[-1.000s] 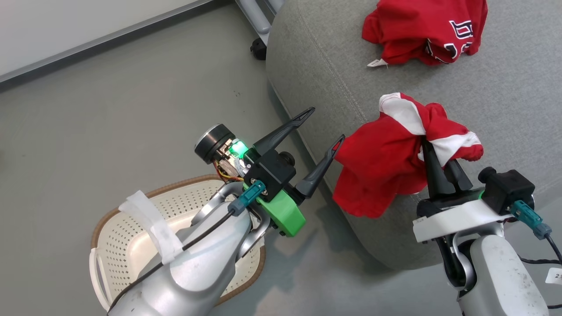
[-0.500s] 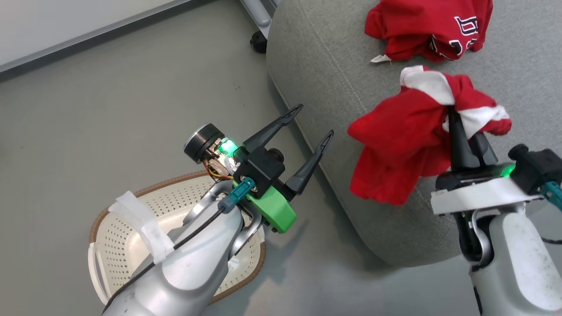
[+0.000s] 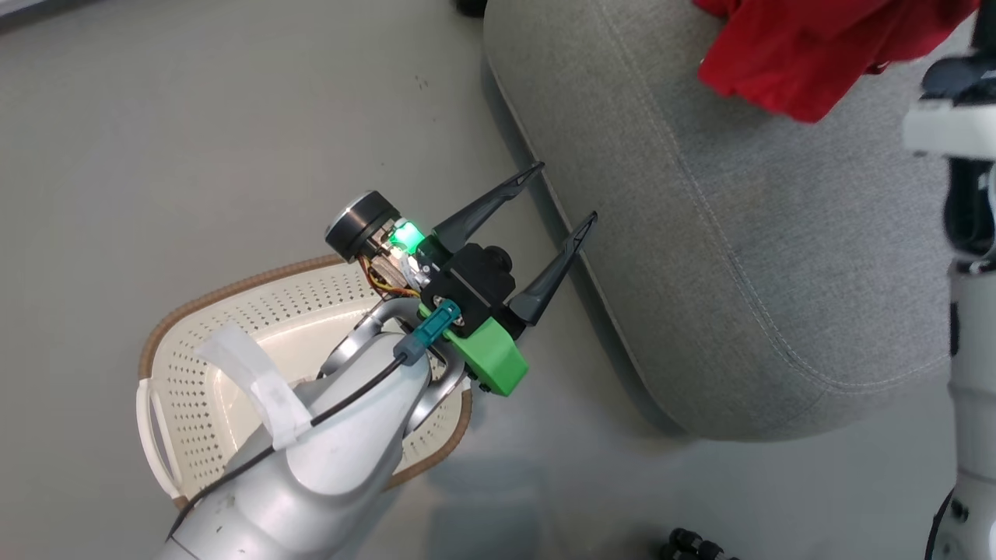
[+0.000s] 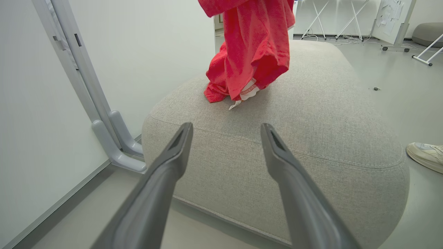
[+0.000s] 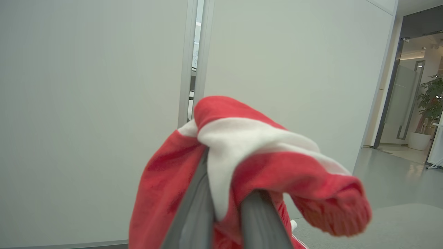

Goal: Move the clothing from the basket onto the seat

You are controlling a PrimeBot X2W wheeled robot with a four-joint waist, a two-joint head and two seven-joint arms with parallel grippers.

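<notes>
Here my right gripper (image 5: 226, 193) clamped a bunched fold of the limp, likely light striped garment (image 5: 249, 145); left gripper (image 3: 565, 191) stood apart.

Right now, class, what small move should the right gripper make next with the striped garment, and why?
Probably lower the right gripper toward the seat. It is shut on the striped garment, which hangs over the seat, so lowering before opening should land it there.

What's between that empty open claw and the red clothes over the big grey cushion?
Nothing but bare seat: in the left wrist view, plain grey fabric runs from the left gripper to the red clothing.
</notes>
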